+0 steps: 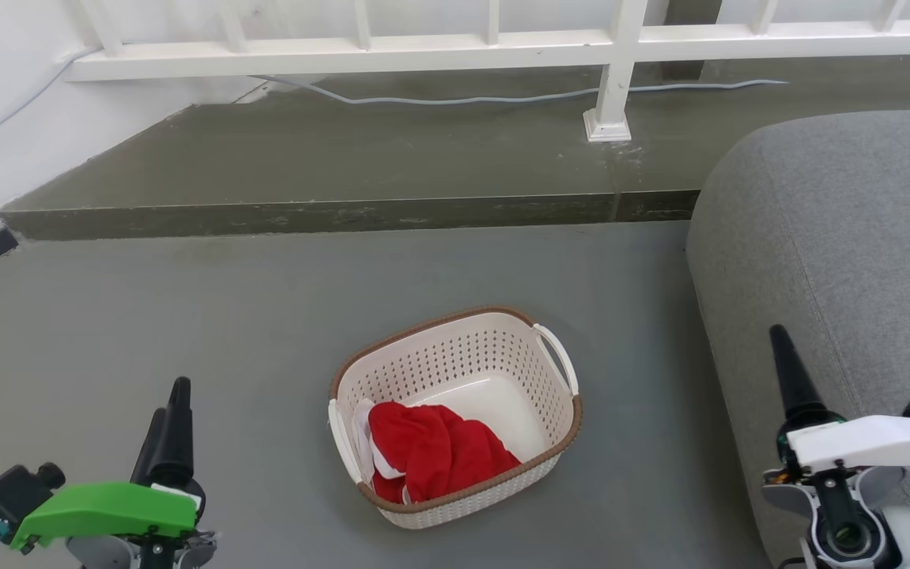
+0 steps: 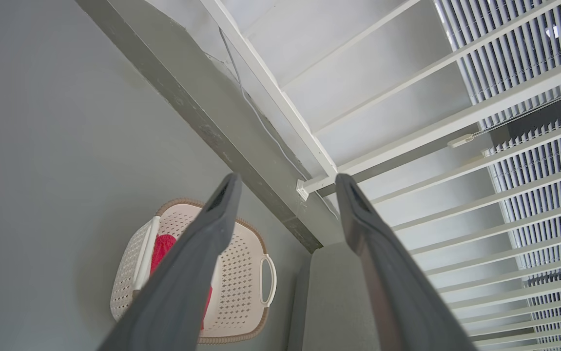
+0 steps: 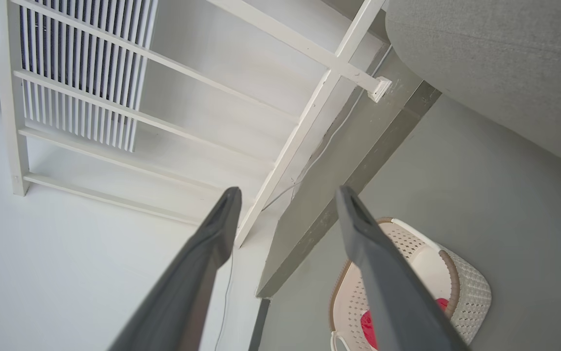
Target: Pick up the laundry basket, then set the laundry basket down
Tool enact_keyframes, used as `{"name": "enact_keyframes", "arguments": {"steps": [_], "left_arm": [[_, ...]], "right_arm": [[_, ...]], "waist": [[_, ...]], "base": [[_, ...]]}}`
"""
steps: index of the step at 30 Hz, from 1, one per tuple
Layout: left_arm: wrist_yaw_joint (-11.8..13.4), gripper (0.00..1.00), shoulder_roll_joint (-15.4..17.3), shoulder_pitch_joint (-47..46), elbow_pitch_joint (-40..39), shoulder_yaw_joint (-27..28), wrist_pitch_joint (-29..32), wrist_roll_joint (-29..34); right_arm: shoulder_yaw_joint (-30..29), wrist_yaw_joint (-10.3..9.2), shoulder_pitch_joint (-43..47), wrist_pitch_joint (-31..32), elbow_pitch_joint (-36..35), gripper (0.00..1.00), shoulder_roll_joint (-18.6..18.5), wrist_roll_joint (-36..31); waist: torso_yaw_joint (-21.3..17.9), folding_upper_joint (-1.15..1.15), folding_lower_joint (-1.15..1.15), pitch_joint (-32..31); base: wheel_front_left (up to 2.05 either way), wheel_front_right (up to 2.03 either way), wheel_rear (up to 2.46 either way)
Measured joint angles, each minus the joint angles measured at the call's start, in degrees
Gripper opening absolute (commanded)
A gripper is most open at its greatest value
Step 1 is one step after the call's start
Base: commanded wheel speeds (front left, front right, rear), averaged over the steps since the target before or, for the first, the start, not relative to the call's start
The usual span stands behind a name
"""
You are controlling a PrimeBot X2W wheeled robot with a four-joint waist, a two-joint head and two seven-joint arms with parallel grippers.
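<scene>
Left claw (image 2: 285, 181) and right claw (image 3: 285, 194) both stand wide, fingers parted on nothing, high at the near left and near right. Between them and a little farther off, the laundry basket (image 1: 462, 359) sits on the grey floor (image 1: 186, 316). A red cloth (image 1: 431, 450) is bunched in its near-left corner, and a grey sofa (image 1: 842, 237) is near on its right.
</scene>
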Motion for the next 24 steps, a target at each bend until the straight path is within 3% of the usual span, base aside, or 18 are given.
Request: {"name": "enact_keyframes", "arguments": {"steps": [24], "left_arm": [[3.7,1.0,0.3,2.2,-4.8,-3.5,-4.1,22.8]], "right_arm": [[5.5,-3.61,1.2,-4.2,-3.8,1.0,0.0,-21.4]], "waist": [[-0.2,0.0,0.0,0.9]], "base": [[0.0,0.0,0.0]]}}
